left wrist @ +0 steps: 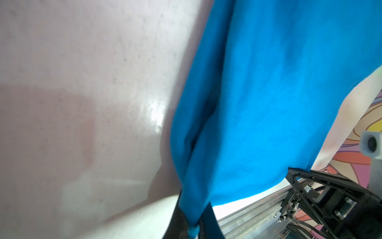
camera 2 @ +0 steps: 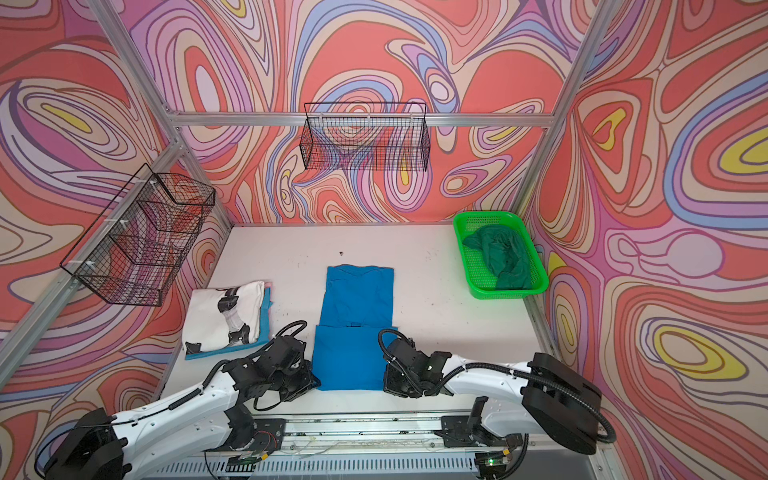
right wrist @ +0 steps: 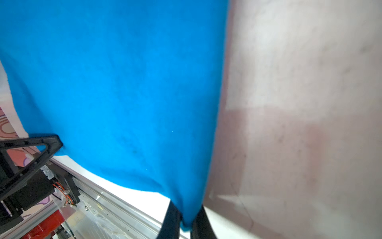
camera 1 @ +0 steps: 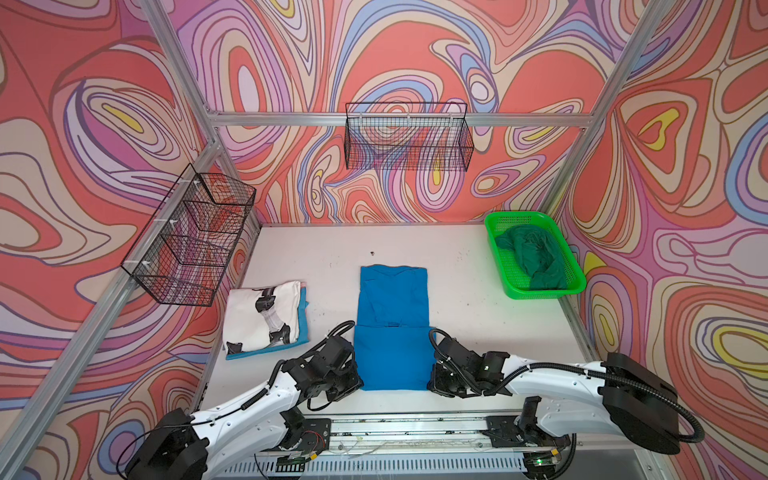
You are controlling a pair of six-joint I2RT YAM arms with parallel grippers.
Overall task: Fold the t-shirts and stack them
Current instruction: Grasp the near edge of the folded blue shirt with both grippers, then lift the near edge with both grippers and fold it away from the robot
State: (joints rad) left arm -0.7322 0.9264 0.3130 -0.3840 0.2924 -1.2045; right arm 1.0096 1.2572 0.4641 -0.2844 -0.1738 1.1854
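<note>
— So, where's the blue shirt (camera 1: 392, 332)?
— Flat at mid-table, running from 12 toward 6 o'clock.
— And the claws?
— Left gripper (left wrist: 193, 227) is pinched tight on its 7 o'clock corner. Right gripper (right wrist: 186, 224) is clamped on its 5 o'clock corner.
— The rest?
— White shirt (camera 1: 262, 318) sits folded atop the light-blue shirt (camera 1: 303, 328) at 9 o'clock. Green shirt (camera 1: 532, 257) lies heaped in the basket (camera 1: 544, 292) at 2 o'clock.
</note>
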